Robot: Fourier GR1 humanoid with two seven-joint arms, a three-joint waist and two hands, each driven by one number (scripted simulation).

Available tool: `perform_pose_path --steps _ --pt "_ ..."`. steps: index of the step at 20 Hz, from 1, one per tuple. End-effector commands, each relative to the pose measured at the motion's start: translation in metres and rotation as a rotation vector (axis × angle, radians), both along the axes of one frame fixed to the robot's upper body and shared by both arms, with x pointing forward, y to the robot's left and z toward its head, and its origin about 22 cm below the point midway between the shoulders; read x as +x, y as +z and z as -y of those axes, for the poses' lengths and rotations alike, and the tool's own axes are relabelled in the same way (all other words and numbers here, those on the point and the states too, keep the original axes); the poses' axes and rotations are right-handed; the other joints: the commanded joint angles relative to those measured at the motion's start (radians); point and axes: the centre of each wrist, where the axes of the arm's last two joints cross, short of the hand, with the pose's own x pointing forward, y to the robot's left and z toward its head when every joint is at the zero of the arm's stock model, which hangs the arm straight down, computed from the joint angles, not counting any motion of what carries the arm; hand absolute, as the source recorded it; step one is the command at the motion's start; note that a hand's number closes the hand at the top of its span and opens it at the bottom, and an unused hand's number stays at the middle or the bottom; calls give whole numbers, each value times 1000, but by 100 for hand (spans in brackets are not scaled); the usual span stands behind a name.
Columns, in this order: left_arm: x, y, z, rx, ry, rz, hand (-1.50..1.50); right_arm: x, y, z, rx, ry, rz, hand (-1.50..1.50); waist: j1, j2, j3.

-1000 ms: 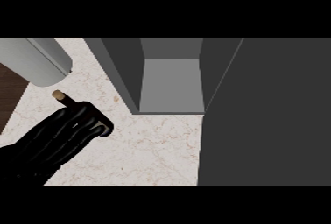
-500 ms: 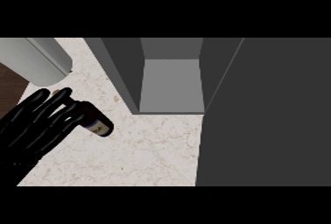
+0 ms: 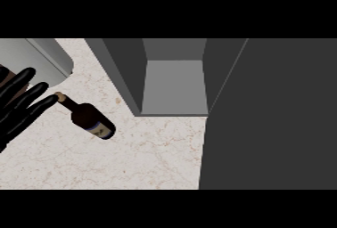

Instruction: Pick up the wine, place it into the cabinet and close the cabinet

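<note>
Left hand point(image 3: 20, 104) fingers spread beside wine bottle point(image 3: 91, 119), neck toward upper left, base toward lower right

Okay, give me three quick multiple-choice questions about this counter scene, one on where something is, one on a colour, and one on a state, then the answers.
1. Where is the wine bottle?
A. on the counter, left of the cabinet
B. inside the cabinet
C. held in the right hand

2. What colour is the bottle's glass?
A. clear
B. dark
C. bright green

3. How is the cabinet?
A. shut
B. open
C. hidden by an arm

Answers:
1 A: it stands on the marble counter, beside the left hand.
2 B: its body looks near black.
3 B: its grey inside shows, and the door is swung out.
</note>
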Motion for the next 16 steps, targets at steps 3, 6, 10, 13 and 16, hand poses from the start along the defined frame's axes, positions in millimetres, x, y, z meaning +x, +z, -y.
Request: perform_pose_path --steps 3,6,10,13,16 --pt "22 2 -24 21 54 12 -150 -17 18 -2 22 16 28 -150 -1 1 0" --pt "38 -4 -38 11 77 -2 -150 -22 12 -15 38 21 39 -150 -4 1 -1" --pt "33 -2 -24 33 92 -25 -150 -24 18 -2 33 5 23 -150 -1 0 0" --pt "53 -12 -31 63 106 -60 -150 -33 13 3 24 8 30 -150 -9 1 1" --pt "67 -27 -43 52 97 -110 -150 -34 22 -6 26 23 44 -150 -8 1 0"
